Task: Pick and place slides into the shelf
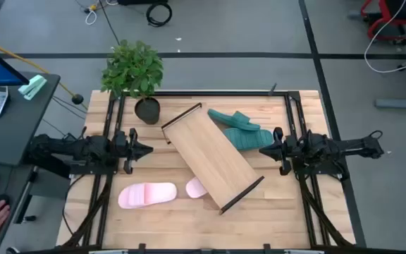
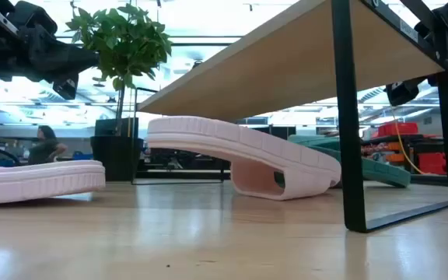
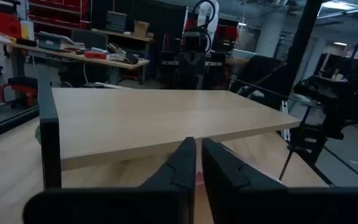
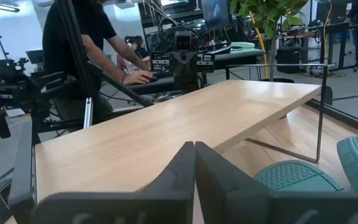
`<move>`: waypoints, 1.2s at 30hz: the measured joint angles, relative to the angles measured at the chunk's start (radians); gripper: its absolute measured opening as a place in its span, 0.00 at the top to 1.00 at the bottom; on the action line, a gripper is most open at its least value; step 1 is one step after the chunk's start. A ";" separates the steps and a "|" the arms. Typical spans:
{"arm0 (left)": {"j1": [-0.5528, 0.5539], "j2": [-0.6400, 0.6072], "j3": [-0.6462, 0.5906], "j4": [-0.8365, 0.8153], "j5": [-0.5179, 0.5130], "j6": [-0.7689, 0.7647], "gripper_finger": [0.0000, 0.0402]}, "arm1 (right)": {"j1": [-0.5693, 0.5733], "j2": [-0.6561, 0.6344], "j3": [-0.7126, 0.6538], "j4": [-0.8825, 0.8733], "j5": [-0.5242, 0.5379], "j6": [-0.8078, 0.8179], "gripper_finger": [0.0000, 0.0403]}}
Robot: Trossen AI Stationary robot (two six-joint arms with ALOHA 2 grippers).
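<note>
One pink slide (image 1: 197, 188) half under shelf (image 1: 211, 156)

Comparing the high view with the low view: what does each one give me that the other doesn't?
Only the high view shows from above the full pink slide, both teal slides and both grippers, left and right. Only the low view shows the second pink slide arching up beneath the shelf and the room behind. Both show the shelf, pink slides and plant.
</note>
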 joint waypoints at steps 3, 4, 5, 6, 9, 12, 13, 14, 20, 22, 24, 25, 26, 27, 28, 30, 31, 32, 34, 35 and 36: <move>0.000 0.000 0.000 0.000 0.000 0.000 0.91 | 0.000 0.000 0.000 0.000 0.000 0.000 0.96; 0.000 0.000 0.000 0.000 0.000 0.000 0.90 | 0.000 0.000 0.000 0.000 0.000 0.000 0.96; 0.000 0.000 0.000 0.000 0.000 0.001 0.90 | 0.000 0.000 0.000 0.000 0.000 0.000 0.96; 0.000 0.000 0.000 0.000 0.000 0.000 0.90 | 0.000 0.000 0.000 0.000 0.000 0.000 0.96; 0.000 0.000 0.000 0.000 0.000 0.000 0.91 | 0.000 0.000 0.000 0.000 0.000 0.000 0.96; 0.000 0.000 0.000 0.000 0.000 0.000 0.92 | 0.000 0.000 0.000 0.000 0.000 0.000 0.96; 0.000 0.000 0.000 0.000 0.000 0.000 0.92 | 0.000 0.000 0.000 0.000 0.000 0.000 0.96; 0.000 0.000 0.000 0.000 0.000 0.000 0.93 | 0.000 0.000 0.000 0.000 0.000 0.000 0.96; 0.000 0.000 0.000 0.000 0.000 0.000 0.92 | 0.000 0.000 0.000 0.000 0.000 0.000 0.96; 0.000 0.000 0.000 0.000 0.000 0.000 0.91 | 0.000 0.000 0.000 0.000 0.000 0.000 0.96; 0.000 0.000 0.000 0.000 0.000 0.000 0.91 | 0.000 0.000 0.000 0.000 0.000 0.000 0.96; 0.000 0.000 0.000 0.000 0.000 0.000 0.90 | 0.000 0.000 0.000 0.000 0.000 0.000 0.96; 0.000 0.000 0.000 0.000 0.000 0.000 0.90 | 0.000 0.000 0.000 0.000 0.000 0.000 0.96; 0.000 0.000 0.000 0.000 0.000 0.000 0.90 | 0.000 0.000 0.000 0.000 0.000 0.000 0.96; 0.000 0.000 0.000 0.000 0.000 0.000 0.90 | 0.000 0.000 0.000 0.000 0.000 0.000 0.96; 0.000 0.000 0.000 0.000 0.000 0.001 0.90 | 0.000 0.000 0.000 0.000 0.000 0.000 0.96; 0.000 0.000 0.000 0.000 0.000 0.000 0.91 | 0.000 0.000 0.000 0.000 0.000 0.000 0.96; 0.000 0.000 0.000 0.000 0.000 0.000 0.91 | 0.000 0.000 0.000 0.000 0.000 0.000 0.96; 0.000 0.000 0.000 0.000 0.000 0.000 0.92 | 0.000 0.000 0.000 0.000 0.000 0.000 0.96; 0.000 0.000 0.000 0.000 0.000 0.000 0.92 | 0.000 0.000 0.000 0.000 0.000 0.000 0.96; 0.000 0.000 0.000 0.000 0.000 0.000 0.93 | 0.000 0.000 0.000 0.000 0.000 0.000 0.96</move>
